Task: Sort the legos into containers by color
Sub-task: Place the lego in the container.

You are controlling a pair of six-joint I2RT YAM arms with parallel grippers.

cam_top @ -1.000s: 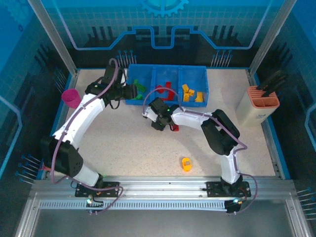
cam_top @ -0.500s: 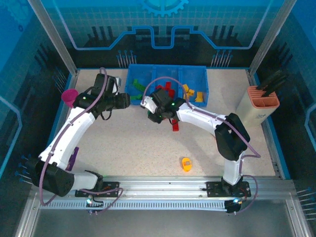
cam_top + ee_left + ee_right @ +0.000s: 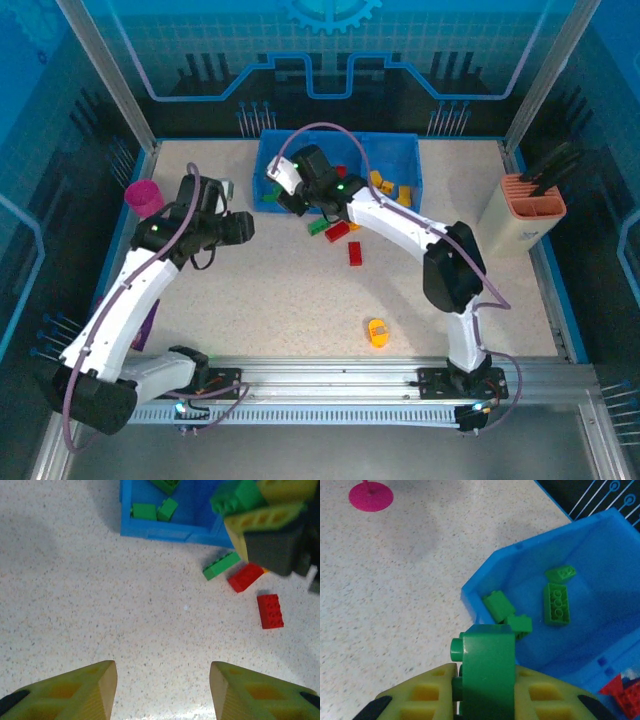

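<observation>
green brick [image 3: 487, 667] now up at the tray [image 3: 481, 580]
right gripper [image 3: 287, 193] pinches it at the green compartment [image 3: 592, 560] edge; left gripper [image 3: 162, 690] backed off, half-open, empty

The left arm [image 3: 125, 297] and right arm [image 3: 395, 222] wear glossy white shells with black joint housings. A mauve cable [image 3: 320, 125] loops along each. The fingers [image 3: 75, 692] are yellow latticed plastic.

1 magenta cup [image 3: 145, 197] upright nr left edge of speckled tabletop [image 3: 270, 290]. Peach holder [image 3: 528, 215] at right edge w/ black tools [image 3: 548, 165] sticking up.
</observation>
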